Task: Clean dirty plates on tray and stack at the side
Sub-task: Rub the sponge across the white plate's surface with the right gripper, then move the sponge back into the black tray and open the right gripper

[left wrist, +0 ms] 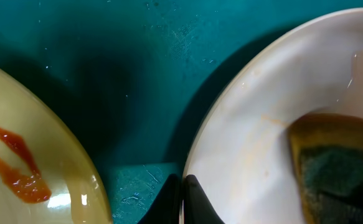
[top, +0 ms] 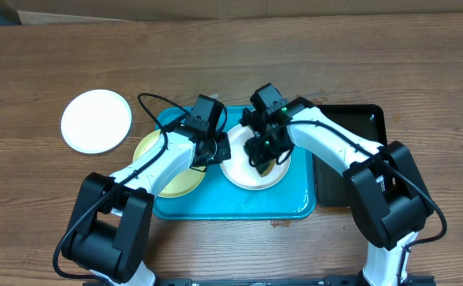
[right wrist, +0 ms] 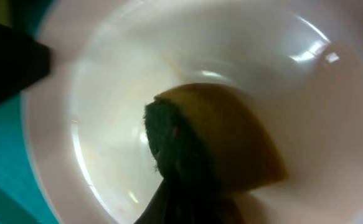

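The left gripper (left wrist: 181,198) was closed almost fully on the rim of the white plate (left wrist: 256,137), which lay in the right half of the tray (left wrist: 119,68). The right gripper (top: 261,145) was clamped on a sponge (right wrist: 231,143), yellow with a dark green face, and pressed it on this plate's bottom. Only a faint orange trace showed there, so I judged this plate nearly clean. Just beside it, in the tray's left half, the yellow-green plate (left wrist: 19,143) carried a red smear (left wrist: 16,165) and looked not yet wiped. A black tray (top: 358,119) stood just beside the tray's right edge. Farther, off the tray on the table (top: 56,48), a second white plate (top: 96,121) lay alone and looked clean, probably the start of the stack. So about one plate of three seemed done. No brand, label or writing could be read.
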